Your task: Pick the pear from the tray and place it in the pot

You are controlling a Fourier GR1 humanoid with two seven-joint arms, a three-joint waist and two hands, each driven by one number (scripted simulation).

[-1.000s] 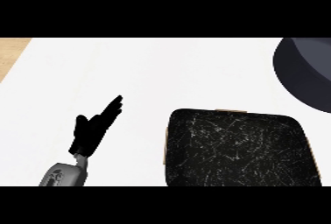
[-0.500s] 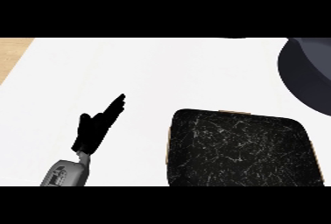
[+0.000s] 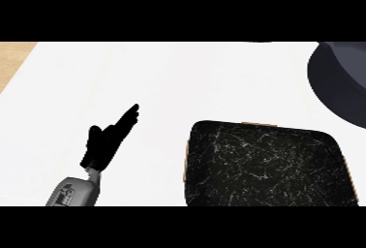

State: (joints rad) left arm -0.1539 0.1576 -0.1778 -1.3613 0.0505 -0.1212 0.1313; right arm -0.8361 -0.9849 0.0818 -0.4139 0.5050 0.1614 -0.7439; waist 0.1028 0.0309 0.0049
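A black tray [image 3: 268,164] with a scratched dark surface lies at the lower right of the white counter; nothing shows on it. The dark grey pot [image 3: 342,80] sits at the right edge, cut off by the view. No pear is visible anywhere. My left hand [image 3: 106,143] rests open at the lower left, fingers straight and pointing up and to the right, well apart from the tray. My right hand does not show.
The white counter [image 3: 164,77] spreads across the view. A strip of wooden surface [image 3: 13,58] shows at the upper left corner, beyond the counter's edge.
The whole scene has shifted slightly right and down in the view; the pot sits further off the right edge. The left hand keeps the same pose.
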